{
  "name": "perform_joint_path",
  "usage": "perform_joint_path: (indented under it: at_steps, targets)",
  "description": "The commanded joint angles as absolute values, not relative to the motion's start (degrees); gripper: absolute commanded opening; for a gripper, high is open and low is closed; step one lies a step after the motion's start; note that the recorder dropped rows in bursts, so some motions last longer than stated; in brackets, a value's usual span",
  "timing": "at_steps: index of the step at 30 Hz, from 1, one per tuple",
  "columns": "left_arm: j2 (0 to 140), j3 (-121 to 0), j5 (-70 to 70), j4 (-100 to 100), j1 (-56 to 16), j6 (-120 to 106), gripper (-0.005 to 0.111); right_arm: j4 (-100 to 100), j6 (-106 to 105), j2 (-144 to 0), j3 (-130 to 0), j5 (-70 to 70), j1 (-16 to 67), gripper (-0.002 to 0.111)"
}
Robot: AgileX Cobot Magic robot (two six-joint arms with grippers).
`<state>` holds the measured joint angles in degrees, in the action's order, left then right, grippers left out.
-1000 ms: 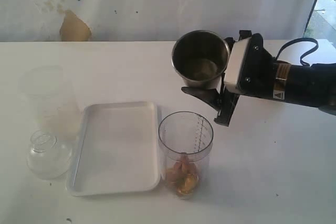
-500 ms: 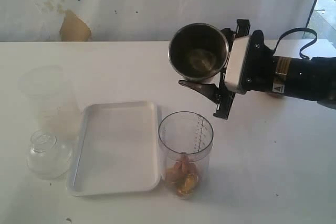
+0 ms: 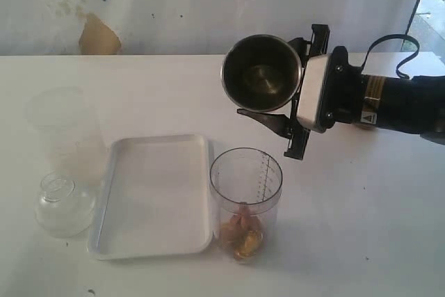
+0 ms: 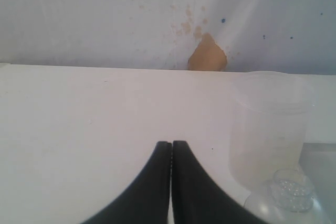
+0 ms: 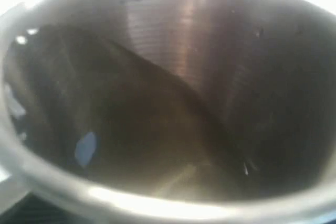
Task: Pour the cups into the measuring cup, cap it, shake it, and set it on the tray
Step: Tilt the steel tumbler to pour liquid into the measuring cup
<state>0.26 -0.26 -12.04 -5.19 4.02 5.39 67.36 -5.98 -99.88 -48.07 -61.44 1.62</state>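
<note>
My right gripper (image 3: 278, 83) is shut on the steel tumbler (image 3: 261, 73), holding it tipped on its side above and just behind the measuring cup (image 3: 246, 203). One black finger (image 3: 268, 119) shows under the tumbler. The tumbler's inside (image 5: 168, 103) fills the right wrist view and holds some liquid. The clear measuring cup stands upright with brown-gold pieces at its bottom. The white tray (image 3: 153, 196) lies just to its left. The wooden cup is out of view. My left gripper (image 4: 171, 145) is shut on nothing, over bare table.
A frosted plastic container (image 3: 59, 130) stands left of the tray, also seen as the frosted container (image 4: 270, 124) in the left wrist view. A clear domed lid (image 3: 62, 203) lies in front of it. A white curtain backs the table.
The right arm has lifted the tumbler slightly and shifted it a little left, turning its mouth more toward the exterior camera. Nothing else has moved.
</note>
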Motion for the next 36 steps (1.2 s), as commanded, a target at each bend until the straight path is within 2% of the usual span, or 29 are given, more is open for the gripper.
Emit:
perform_joint_path:
  at_steps: [1, 10, 18, 36]
  targets:
    - [0.00, 0.00, -11.61, -5.17, 3.86, 5.54, 0.001, 65.94, -5.78, -99.38, -48.72, -64.74, 1.09, 0.000]
    - [0.00, 0.00, -11.61, -5.17, 3.86, 5.54, 0.001, 65.94, -9.32, -99.38, -48.72, -66.48, 1.09, 0.000]
    - [0.00, 0.00, -11.61, -5.17, 3.86, 5.54, 0.001, 66.28, -13.31, -99.38, -48.72, -59.34, 3.56, 0.000]
    - [0.00, 0.00, -11.61, -5.17, 3.86, 5.54, 0.001, 67.96, -21.87, -99.38, -48.72, -59.19, 3.96, 0.000]
